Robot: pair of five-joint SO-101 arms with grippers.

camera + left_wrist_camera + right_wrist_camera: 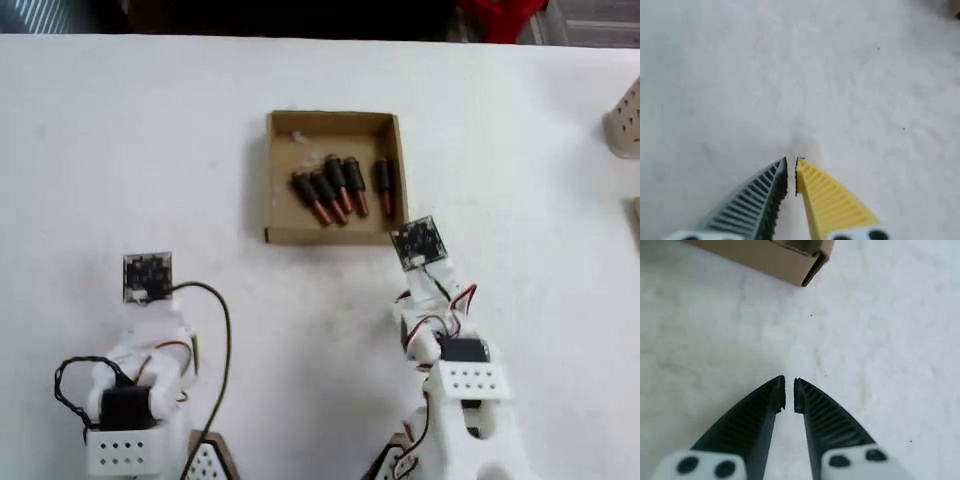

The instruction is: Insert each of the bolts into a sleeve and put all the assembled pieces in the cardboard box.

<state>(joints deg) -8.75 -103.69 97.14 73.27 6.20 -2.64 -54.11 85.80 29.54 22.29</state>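
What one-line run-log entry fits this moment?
cardboard box: assembled pieces inside | left gripper: shut, empty | right gripper: shut, empty, near box

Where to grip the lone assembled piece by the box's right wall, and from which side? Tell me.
Grip its black sleeve mid-length, probably from straight above: it lies flat in the cardboard box, whose walls block a sideways approach. Close the right end effector across its narrow width; wall-side room looks tight.

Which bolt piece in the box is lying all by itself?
The assembled piece along the cardboard box's wall on the right arm's side. A gap separates it from the others, which lie bunched together mid-box.
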